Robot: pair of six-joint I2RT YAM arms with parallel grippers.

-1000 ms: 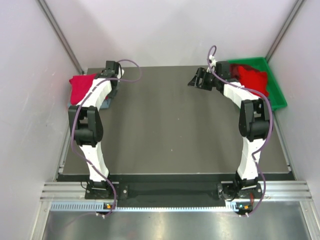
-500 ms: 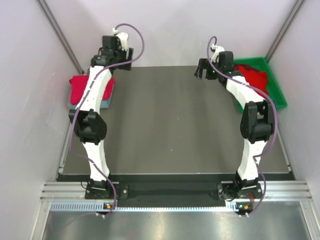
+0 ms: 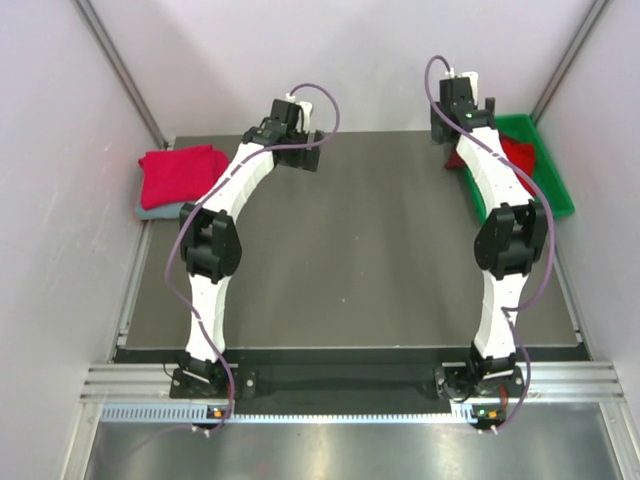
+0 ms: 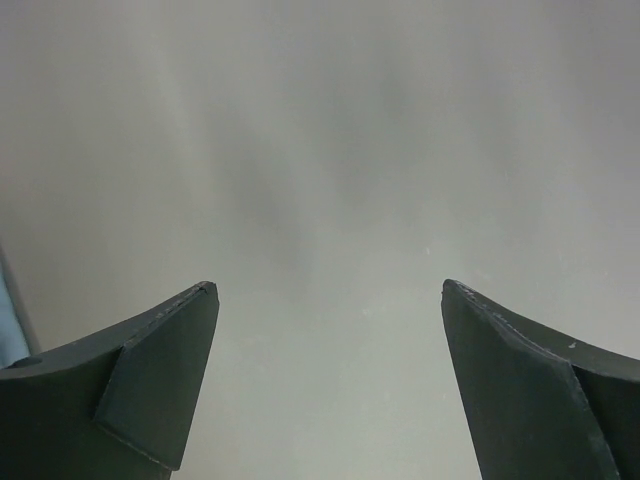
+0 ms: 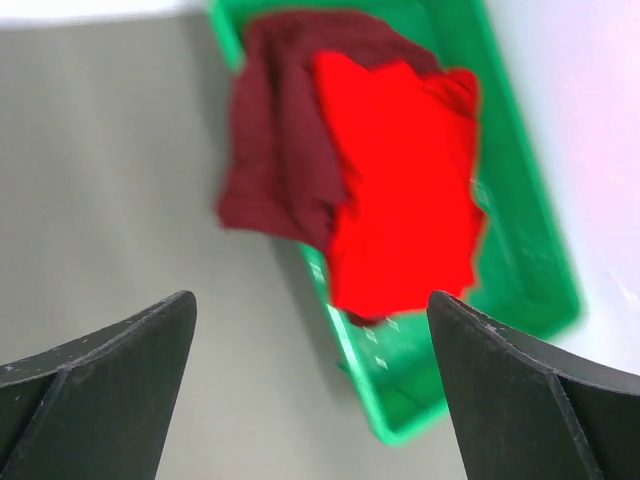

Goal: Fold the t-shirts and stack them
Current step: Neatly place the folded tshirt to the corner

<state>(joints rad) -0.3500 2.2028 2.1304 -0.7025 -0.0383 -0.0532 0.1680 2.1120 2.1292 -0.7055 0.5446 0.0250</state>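
Note:
A folded bright red t-shirt (image 3: 180, 174) lies on a folded grey-blue t-shirt (image 3: 158, 211) at the table's far left. A crumpled bright red t-shirt (image 5: 400, 200) and a darker red t-shirt (image 5: 280, 160) lie in the green bin (image 5: 530, 280); the darker one hangs over the bin's rim. Both also show partly behind the right arm in the top view (image 3: 516, 152). My left gripper (image 3: 288, 138) is open and empty, raised at the table's back middle; its wrist view (image 4: 330, 290) shows a plain grey surface and a bit of grey-blue cloth at the left edge. My right gripper (image 3: 462, 110) is open and empty, above the table beside the bin (image 5: 310, 295).
The green bin (image 3: 552, 190) stands at the table's far right corner. The dark table top (image 3: 350, 250) spreads between the arms. Pale walls close in the back and both sides.
My left gripper has left the folded stack and swung up and right to the back middle. My right gripper has turned and moved right and back, toward the bin.

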